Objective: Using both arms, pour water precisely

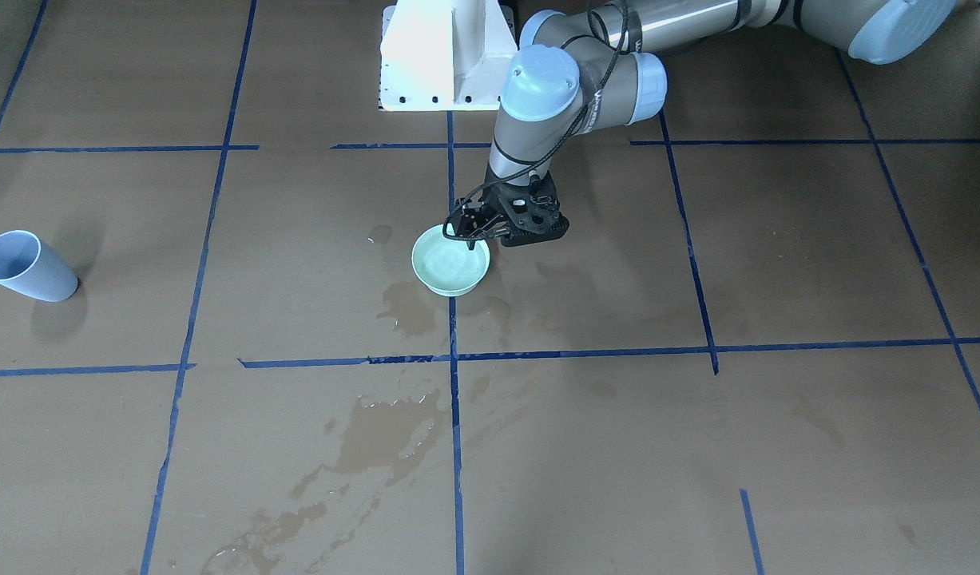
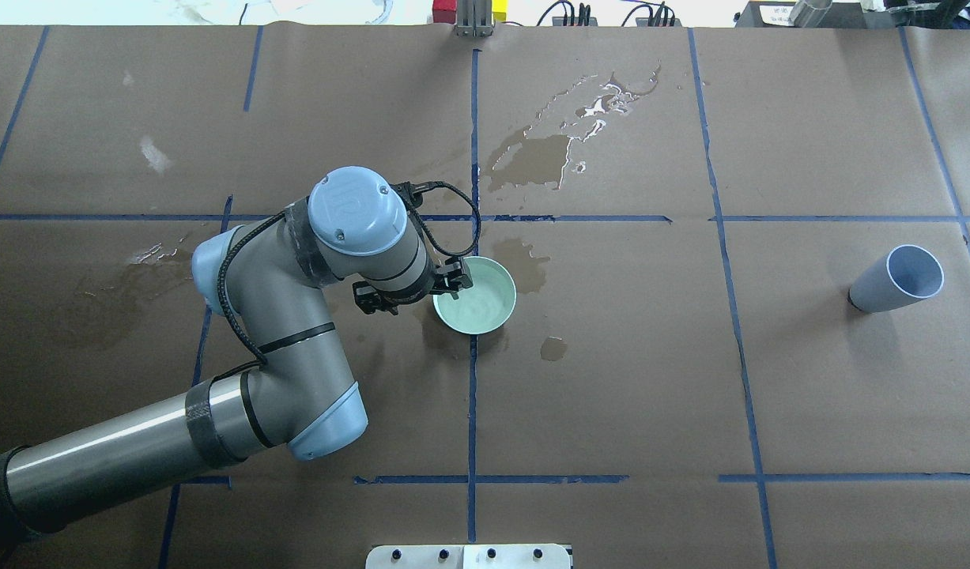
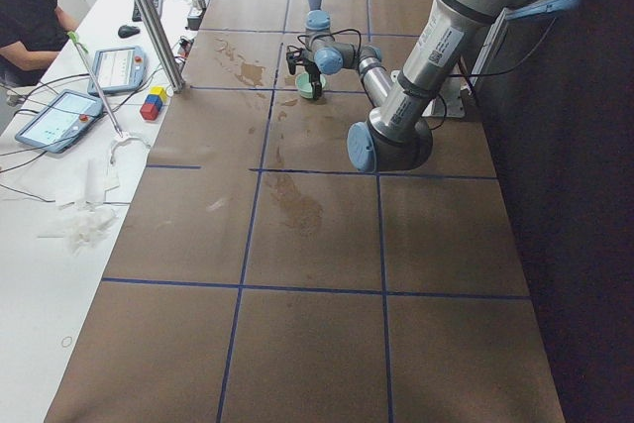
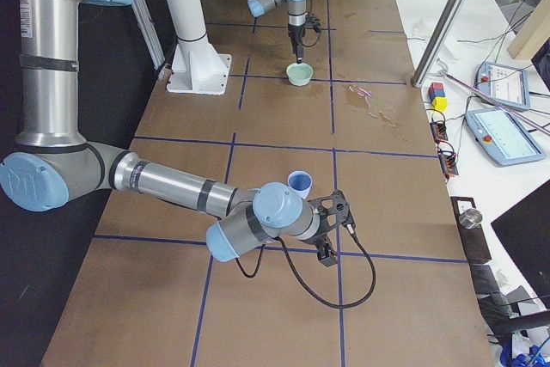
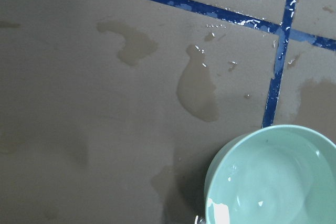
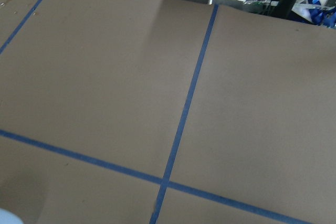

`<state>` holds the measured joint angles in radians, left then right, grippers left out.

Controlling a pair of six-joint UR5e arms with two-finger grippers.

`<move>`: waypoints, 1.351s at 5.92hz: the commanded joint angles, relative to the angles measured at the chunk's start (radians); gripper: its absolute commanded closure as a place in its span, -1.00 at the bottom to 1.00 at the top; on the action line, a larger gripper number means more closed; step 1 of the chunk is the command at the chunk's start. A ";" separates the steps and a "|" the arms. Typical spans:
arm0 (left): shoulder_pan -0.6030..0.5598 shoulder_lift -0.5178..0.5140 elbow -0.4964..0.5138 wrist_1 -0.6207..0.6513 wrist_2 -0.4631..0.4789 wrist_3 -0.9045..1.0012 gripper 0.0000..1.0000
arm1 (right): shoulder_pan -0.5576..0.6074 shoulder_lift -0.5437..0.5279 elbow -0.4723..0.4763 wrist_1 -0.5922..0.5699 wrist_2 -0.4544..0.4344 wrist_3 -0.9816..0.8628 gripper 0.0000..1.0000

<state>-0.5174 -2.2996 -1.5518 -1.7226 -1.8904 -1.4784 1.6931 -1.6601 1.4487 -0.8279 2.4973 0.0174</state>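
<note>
A mint-green bowl [image 1: 450,263] sits near the table's middle with clear water [image 5: 273,182] in it. It also shows in the overhead view [image 2: 477,296]. My left gripper [image 1: 467,236] comes down on the bowl's rim on the robot's side, one finger inside and one outside, and is still wide open. A pale blue cup [image 2: 900,278] stands upright far to the right. My right gripper [image 4: 333,228] shows only in the exterior right view, just beside that cup [image 4: 299,183]. It is open.
Dark wet stains lie around the bowl [image 1: 410,307] and toward the operators' side [image 2: 536,154]. Blue tape lines [image 2: 473,411] grid the brown paper. The white pedestal [image 1: 442,56] stands at the robot's side. Tablets and cables lie off the far edge.
</note>
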 commanded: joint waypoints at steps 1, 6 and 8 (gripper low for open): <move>0.007 -0.012 0.039 -0.024 0.000 -0.005 -0.45 | 0.001 -0.012 0.013 -0.165 0.099 -0.063 -1.00; 0.031 -0.006 0.051 -0.069 0.001 -0.007 -0.13 | -0.039 0.000 0.300 -0.830 -0.127 -0.401 -1.00; 0.034 -0.007 0.084 -0.110 0.001 -0.005 0.18 | -0.006 -0.015 0.340 -0.840 -0.114 -0.445 -1.00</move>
<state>-0.4854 -2.3072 -1.4842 -1.8127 -1.8899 -1.4845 1.6694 -1.6659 1.7600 -1.6513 2.3766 -0.4043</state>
